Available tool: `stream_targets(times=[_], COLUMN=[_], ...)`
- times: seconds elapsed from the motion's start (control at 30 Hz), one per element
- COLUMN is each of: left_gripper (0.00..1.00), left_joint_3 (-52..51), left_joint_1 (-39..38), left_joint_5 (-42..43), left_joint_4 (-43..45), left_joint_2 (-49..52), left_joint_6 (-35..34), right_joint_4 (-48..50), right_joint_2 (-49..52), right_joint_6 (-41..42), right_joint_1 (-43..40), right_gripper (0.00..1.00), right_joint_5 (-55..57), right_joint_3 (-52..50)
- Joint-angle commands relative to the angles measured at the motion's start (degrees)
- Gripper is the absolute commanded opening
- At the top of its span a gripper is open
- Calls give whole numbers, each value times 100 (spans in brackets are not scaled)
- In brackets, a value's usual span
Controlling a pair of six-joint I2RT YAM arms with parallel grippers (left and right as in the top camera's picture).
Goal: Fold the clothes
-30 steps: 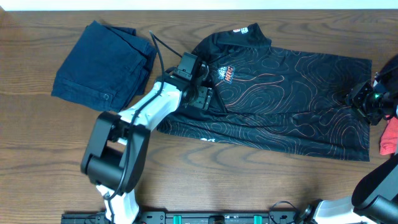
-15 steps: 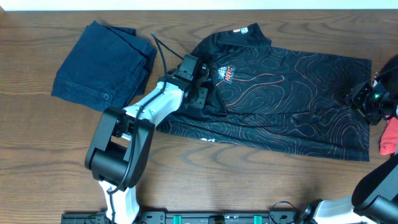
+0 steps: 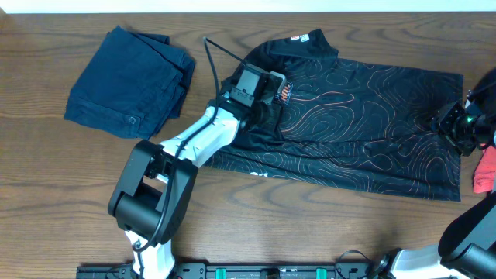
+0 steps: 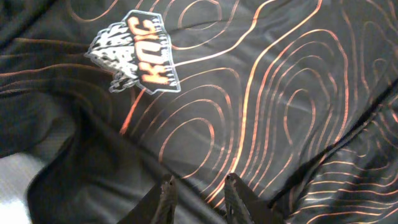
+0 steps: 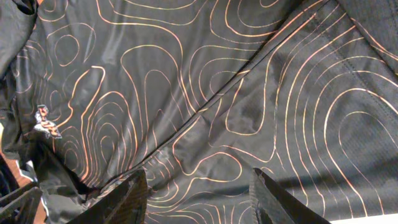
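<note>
Folding at an early stage. The jersey (image 3: 356,108) lies spread front-up across the counter (image 3: 310,225), with the near side already folded in over the body; the rest remains to be turned in. The left gripper (image 4: 199,194), by the chest logo, has its fingers drawn nearly together, apparently holding nothing. The right gripper (image 5: 202,196) hangs spread over the hem end, holding nothing. Count: one jersey, one navy garment (image 3: 124,81), one red garment (image 3: 486,170), two grippers.
</note>
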Motion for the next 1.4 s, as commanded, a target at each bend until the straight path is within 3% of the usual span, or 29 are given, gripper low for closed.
stream_targets(times=[0.0,0.07,0.27,0.5,0.9,1.0,1.13,1.17,1.27,1.37], left_gripper=[29,30,57,66,67,59,36,25,13,8], left_joint_3=[107,107,109,98,98,98,101,101,120,195], left_joint_1=[-11,-9,11,17,46,48,48,48,48,42], left_joint_5=[-188,-291,-588,-2114,-2267,-2074,-1816,-1738,-1453,-1287], left_joint_4=[24,-2,-487,-966,-796,-789,-682,-673,-667,-662], left_joint_2=[17,17,15,15,291,380,378,378,308,146], left_joint_6=[-31,-31,-28,-2,341,343,345,341,341,339], right_joint_4=[11,9,-11,-11,-20,-20,-17,-20,-31,-28], right_joint_2=[-74,-74,-74,-74,-74,-74,-74,-74,-74,-74], right_joint_6=[-59,-59,-59,-59,-59,-59,-59,-59,-59,-59], right_joint_1=[22,22,22,24,24,24,24,24,24,24], right_gripper=[52,51,52,53,53,53,53,53,53,53], right_joint_5=[-4,-4,-4,-7,-7,-7,-7,-7,-4,-4], right_joint_3=[66,66,66,63,55,55,55,55,55,55])
